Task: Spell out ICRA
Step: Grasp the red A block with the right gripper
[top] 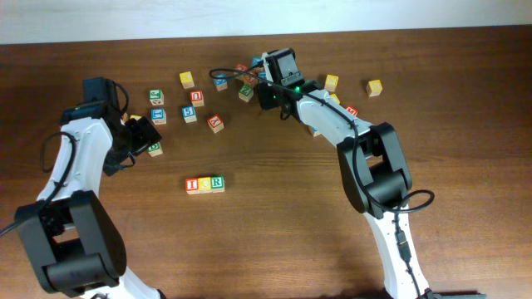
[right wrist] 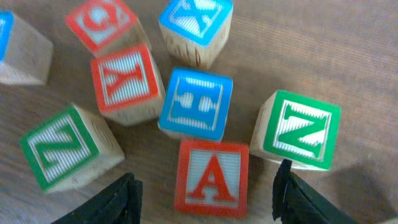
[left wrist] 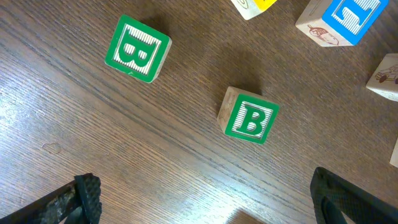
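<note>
The small wooden cube with a red letter A (right wrist: 211,177) lies face-up in a crowded cluster at the far side of the dark wooden tabletop (top: 274,241). It sits directly between the right jaws, which are open, leave a gap on each side of it and hold nothing. The other 3 letters stand touching, side by side, near the middle of the tabletop: the red I cube (top: 192,185), the yellow C cube (top: 204,184) and the green R cube (top: 218,183). There is bare wood on the R's free side. The left jaws hang wide open and empty over 2 wooden cubes with green B faces (left wrist: 250,118) (left wrist: 137,48), well away from the cluster.

The A cube is probably light and rigid, and its flat, smooth faces should not crush or flex. The best hold looks to be 2 opposite side faces, squarely and low enough that it cannot pivot. Crowding is the likely difficulty. The blue H cube (right wrist: 196,102) sits right against its far edge, and the green N cube (right wrist: 298,130) stands just beside 1 corner, so a closing finger could nudge a neighbour or twist the A.
</note>
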Robot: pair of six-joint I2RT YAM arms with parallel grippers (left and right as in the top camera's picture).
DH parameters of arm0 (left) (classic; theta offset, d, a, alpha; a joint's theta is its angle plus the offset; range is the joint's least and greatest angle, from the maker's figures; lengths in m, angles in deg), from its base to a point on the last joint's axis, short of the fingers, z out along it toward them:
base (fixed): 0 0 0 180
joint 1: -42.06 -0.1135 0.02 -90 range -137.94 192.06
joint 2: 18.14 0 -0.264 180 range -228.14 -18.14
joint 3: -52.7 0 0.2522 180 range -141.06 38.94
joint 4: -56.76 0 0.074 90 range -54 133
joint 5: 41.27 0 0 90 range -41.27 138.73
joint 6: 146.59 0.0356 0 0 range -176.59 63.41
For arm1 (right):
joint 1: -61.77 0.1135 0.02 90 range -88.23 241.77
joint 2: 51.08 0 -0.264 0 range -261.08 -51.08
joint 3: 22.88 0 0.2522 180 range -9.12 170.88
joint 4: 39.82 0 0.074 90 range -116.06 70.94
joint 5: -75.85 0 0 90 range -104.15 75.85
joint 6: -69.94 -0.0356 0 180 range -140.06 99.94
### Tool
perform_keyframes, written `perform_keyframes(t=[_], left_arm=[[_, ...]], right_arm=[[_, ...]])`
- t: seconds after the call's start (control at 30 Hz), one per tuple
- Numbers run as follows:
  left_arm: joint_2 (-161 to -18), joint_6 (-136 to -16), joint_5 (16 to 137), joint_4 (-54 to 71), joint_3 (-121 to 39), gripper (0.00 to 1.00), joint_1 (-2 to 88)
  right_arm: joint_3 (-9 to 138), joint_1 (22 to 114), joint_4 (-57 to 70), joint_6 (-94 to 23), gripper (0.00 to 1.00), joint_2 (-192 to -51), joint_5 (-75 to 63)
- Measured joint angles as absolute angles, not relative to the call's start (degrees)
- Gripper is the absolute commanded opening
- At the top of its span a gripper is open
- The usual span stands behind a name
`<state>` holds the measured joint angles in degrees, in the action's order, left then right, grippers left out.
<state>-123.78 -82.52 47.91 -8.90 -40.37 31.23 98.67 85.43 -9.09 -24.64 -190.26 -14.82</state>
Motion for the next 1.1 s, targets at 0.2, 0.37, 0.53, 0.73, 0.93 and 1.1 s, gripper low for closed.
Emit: perform_keyframes(t=[0.2, 0.37, 0.53, 0.73, 0.93, 1.1], left_arm=[[-123.78, -82.52, 47.91, -8.9, -40.37, 0.99, 31.23], [-123.78, -82.52, 47.91, -8.9, -40.37, 0.99, 31.21], [-123.78, -82.52, 47.91, -8.9, -40.37, 0.99, 31.21], [-123.78, -82.52, 47.91, -8.9, -40.37, 0.99, 31.21], [-123.78, -82.52, 47.91, -8.88, -40.37, 0.99, 31.21], [-123.78, -82.52, 47.91, -8.9, -40.37, 0.99, 31.21]], right_arm=[[98.65, 85.43, -11.21, -24.53, 0.32, -190.26, -14.69], [98.65, 85.49, -11.16, -24.62, 0.29, -190.26, -14.67], [98.65, 85.49, -9.57, -24.64, 0.29, -190.26, -14.67], [98.65, 85.49, -6.44, -24.64, 0.29, -190.21, -14.65], [98.43, 85.49, 2.61, -24.6, 0.27, -185.73, -14.62], [98.45, 85.49, 12.73, -24.62, 0.28, -177.76, -12.79]])
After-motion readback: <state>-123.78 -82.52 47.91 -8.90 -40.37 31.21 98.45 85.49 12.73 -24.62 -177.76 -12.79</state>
